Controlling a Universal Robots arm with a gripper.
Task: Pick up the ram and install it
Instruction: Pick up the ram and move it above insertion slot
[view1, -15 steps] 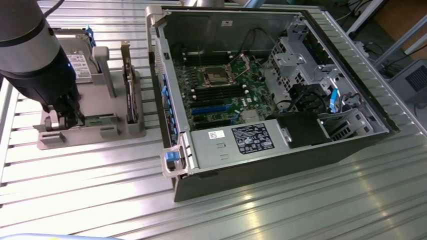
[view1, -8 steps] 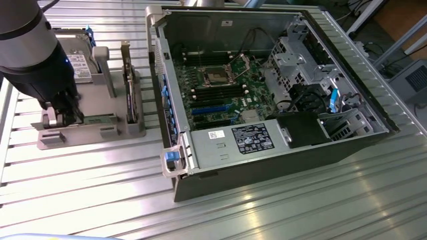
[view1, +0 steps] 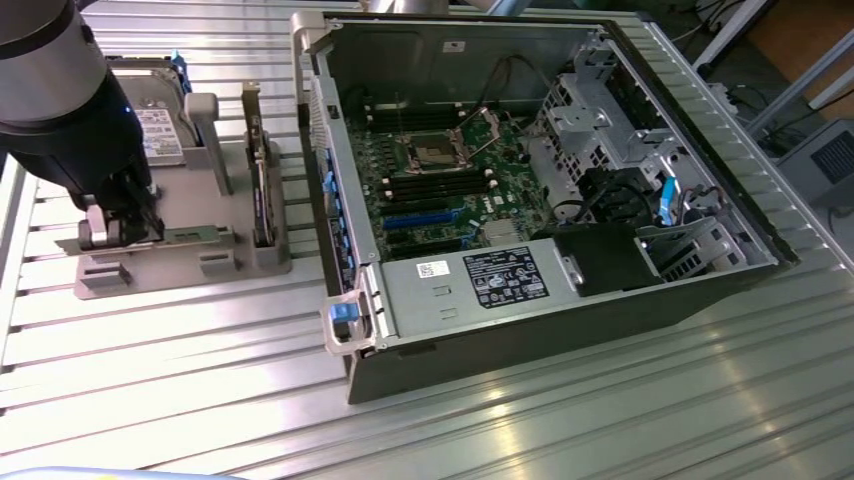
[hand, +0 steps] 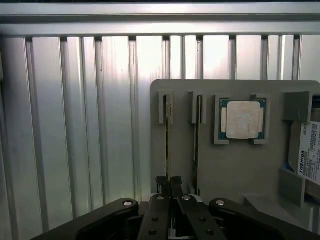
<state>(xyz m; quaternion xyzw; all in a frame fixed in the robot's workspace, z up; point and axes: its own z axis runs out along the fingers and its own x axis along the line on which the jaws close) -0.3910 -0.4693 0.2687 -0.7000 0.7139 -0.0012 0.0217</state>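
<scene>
"Black end effector down at the grey holder: what has it got?" the picture desk asks.

"The ram. Both fingers are pressed together on one end of the thin stick, pinching it edge-on while it sits in its slot in the holder. In the exterior view the end effector hangs over the corner of the holder on that view's left. There the ram shows as a greenish strip running out from the fingers."

"And around it?"

"A second slot runs parallel, just beside the ram's. Next along, the square silver processor chip lies flat in its own recess, and past that is a labelled hard drive. In the exterior view the hard drive sits close to the dark arm. An expansion card stands upright at the side of the holder nearest the computer case. The case lies open on its side, to the exterior view's right of the holder. Its motherboard faces up, well apart from the ram. Everything rests on a ribbed metal tabletop."
</scene>
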